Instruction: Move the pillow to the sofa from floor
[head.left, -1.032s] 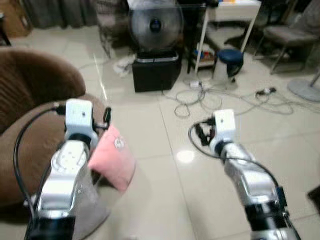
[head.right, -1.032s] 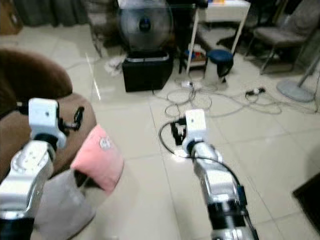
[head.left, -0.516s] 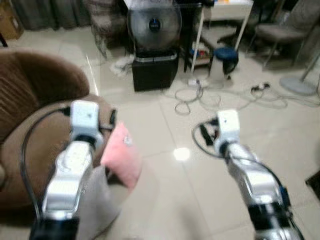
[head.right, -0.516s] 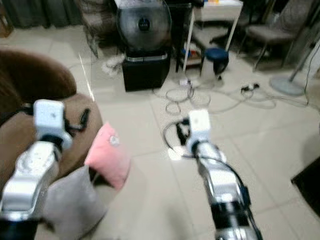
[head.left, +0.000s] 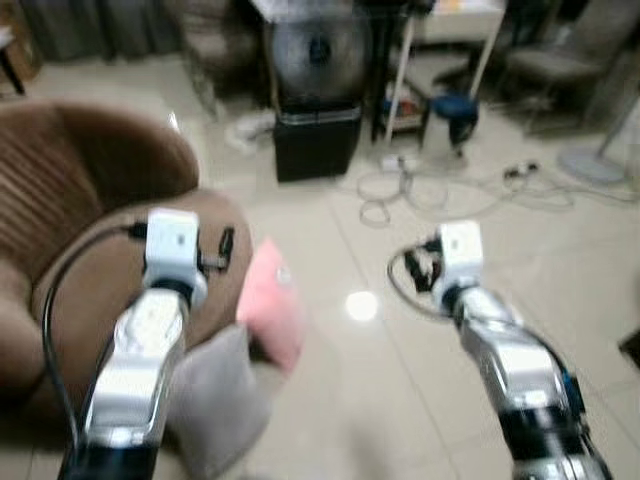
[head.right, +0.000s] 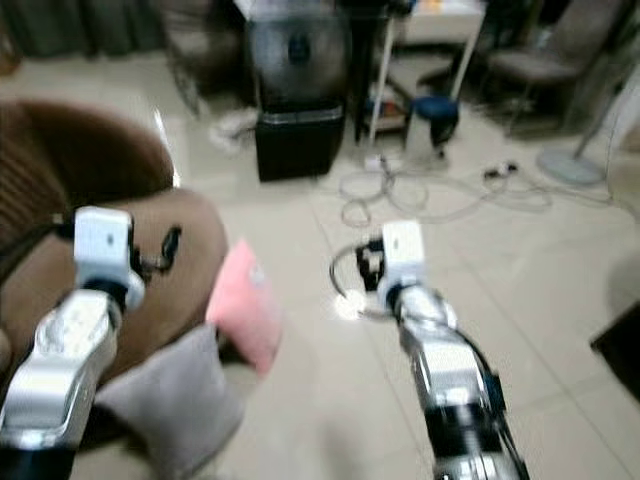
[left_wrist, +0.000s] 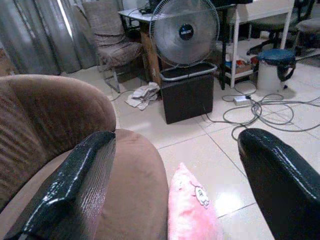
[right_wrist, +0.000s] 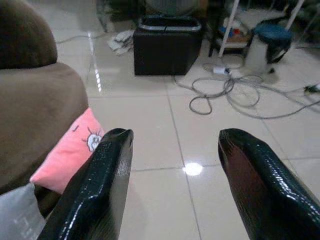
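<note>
The pink pillow (head.left: 272, 305) stands on edge on the tiled floor (head.left: 420, 370), leaning against the front of the brown sofa (head.left: 80, 210), with a grey cushion (head.left: 215, 400) just beside it and nearer the robot; propped like that, its top edge is exposed and easy to reach from above or from both sides. Neither arm holds anything. The left end effector (left_wrist: 175, 200) is raised above the sofa's seat, its two black fingers spread wide, and its wrist view frames the pillow between them, which suggests it is being lined up for the grasp. The right end effector (right_wrist: 172, 170) hangs over bare tiles, well apart from the pillow, its fingers likewise spread, the pillow lying off beyond one finger in its wrist view. Both arms appear stretched forward at about the same height, probably so the robot can close in and take the soft pillow from two sides. The head views are blurred, so the robot may be moving. Behind stand a fan (left_wrist: 185, 32) on a black box (left_wrist: 187, 95) and loose cables (head.left: 420, 185) on the floor, clear of the work.
</note>
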